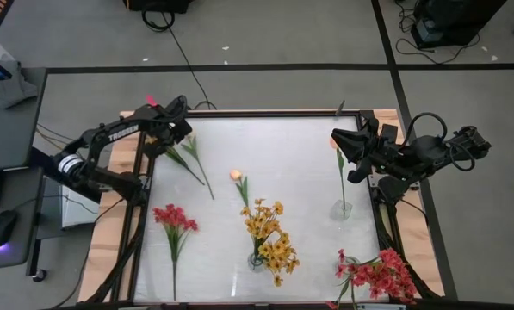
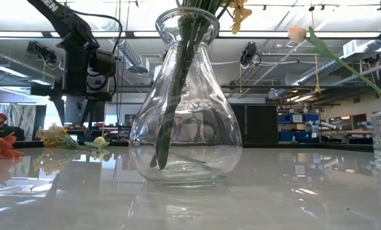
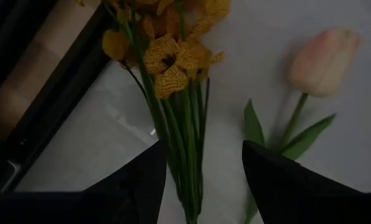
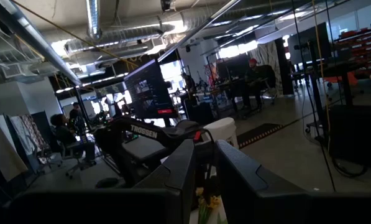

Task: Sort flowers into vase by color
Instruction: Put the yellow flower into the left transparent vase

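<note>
A bushy yellow-orange cluster (image 3: pixel 173 56) on long green stems lies on the counter (image 1: pixel 291 155), well away from the round glass vase (image 2: pixel 185 102). The left gripper (image 3: pixel 201 168) hovers with jaws half open astride its stems. The right gripper (image 1: pixel 343 148) waits beyond the small vase (image 1: pixel 341 208), its narrow-set jaws holding nothing visible.

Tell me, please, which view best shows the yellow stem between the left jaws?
The left wrist view: the yellow stem lies right between the open left gripper, blooms and stalks clear. The high view shows only green stalks beneath that gripper. The low view shows it small and distant. The right wrist view does not clearly show it.
</note>
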